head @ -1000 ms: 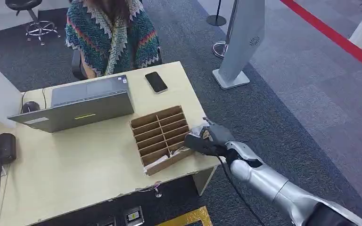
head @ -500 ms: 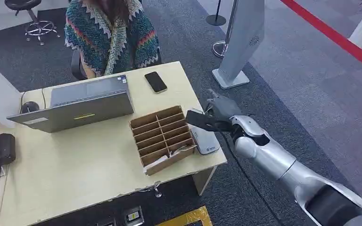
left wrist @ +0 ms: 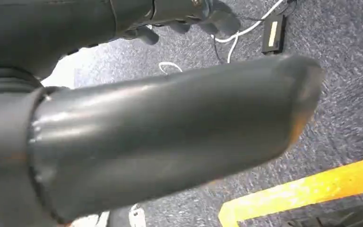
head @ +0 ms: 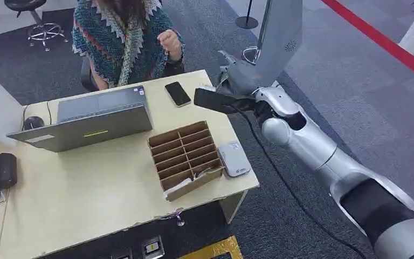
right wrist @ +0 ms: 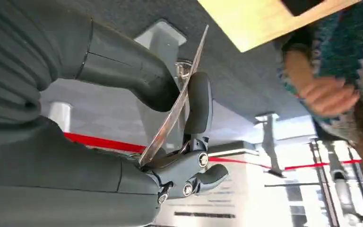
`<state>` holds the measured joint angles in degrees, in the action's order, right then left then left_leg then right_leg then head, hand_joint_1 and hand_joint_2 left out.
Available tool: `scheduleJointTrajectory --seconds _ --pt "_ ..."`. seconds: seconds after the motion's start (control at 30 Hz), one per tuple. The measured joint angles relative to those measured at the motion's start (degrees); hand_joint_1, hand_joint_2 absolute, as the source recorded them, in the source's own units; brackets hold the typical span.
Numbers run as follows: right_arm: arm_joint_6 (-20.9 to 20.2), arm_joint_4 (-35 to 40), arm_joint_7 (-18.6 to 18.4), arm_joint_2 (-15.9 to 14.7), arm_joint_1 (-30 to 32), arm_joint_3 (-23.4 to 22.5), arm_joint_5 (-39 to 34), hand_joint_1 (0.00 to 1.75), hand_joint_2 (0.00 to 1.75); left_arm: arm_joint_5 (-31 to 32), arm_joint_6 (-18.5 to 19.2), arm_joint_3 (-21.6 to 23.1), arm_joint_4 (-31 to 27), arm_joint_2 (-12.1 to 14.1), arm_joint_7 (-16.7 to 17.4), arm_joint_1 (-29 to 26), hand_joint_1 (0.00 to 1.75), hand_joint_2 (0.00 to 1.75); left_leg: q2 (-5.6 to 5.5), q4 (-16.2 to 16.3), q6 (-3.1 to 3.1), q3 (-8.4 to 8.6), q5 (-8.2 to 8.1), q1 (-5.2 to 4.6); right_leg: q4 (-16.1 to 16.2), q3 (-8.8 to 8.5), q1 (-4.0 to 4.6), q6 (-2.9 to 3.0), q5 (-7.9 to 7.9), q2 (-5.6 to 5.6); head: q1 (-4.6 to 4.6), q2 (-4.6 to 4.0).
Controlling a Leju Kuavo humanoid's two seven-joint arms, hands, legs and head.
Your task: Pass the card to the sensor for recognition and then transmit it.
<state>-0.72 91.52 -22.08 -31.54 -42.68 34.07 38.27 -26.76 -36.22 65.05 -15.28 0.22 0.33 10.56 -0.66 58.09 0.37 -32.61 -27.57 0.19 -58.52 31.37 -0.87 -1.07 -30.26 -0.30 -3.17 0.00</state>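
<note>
Card (right wrist: 172,113) pinched edge-on between right hand (head: 236,86) thumb and finger, held in the air over the bench's (head: 86,189) far right corner, near the person's raised hand (head: 168,41). Sensor (head: 234,158) lies flat on bench just beside the cardboard divider box (head: 184,156). Left hand (left wrist: 170,137) hangs over carpet; can't tell its grip.

my left hand (left wrist: 170,137) hangs over grey carpet (left wrist: 340,109), its thumb close to the camera; white cables (left wrist: 231,40) and a yellow floor stripe (left wrist: 302,196) beyond.
</note>
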Motion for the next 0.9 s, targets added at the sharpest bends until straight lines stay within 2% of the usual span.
scheduleJointTrajectory --seconds 0.27,0.47,0.63,0.9 --pt "0.9 -8.5 2.3 7.2 -10.0 7.0 0.1 1.75 1.75 2.3 1.3 0.9 -0.1 -0.1 1.9 2.1 0.00 0.00 -0.13 0.0 -0.08 -0.04 0.07 0.07 0.0 -0.03 0.07 0.01 0.00 -0.14 -0.02 0.00" --pt "4.5 -19.0 5.2 13.4 -16.0 11.0 -1.7 1.75 1.75 2.9 1.2 0.9 -0.1 -0.2 2.1 2.5 0.00 0.00 -0.14 0.0 -0.09 -0.10 0.07 0.07 0.0 0.01 0.07 0.01 0.00 -0.15 -0.02 0.00" --pt "7.0 -28.7 7.0 18.1 -18.4 13.3 -1.7 1.75 1.75 2.9 1.1 0.9 -0.1 -0.2 2.3 2.4 0.00 0.00 -0.18 0.0 -0.09 -0.10 0.08 0.08 0.0 0.02 0.07 0.01 0.00 -0.19 -0.02 0.00" --pt "9.2 -38.9 9.0 22.2 -19.1 15.5 -2.9 1.75 1.75 2.3 0.8 0.9 -0.1 -0.2 2.3 1.5 0.00 0.00 -0.17 0.0 -0.09 -0.09 0.08 0.07 0.0 0.02 0.07 0.01 0.00 -0.18 -0.02 0.00"
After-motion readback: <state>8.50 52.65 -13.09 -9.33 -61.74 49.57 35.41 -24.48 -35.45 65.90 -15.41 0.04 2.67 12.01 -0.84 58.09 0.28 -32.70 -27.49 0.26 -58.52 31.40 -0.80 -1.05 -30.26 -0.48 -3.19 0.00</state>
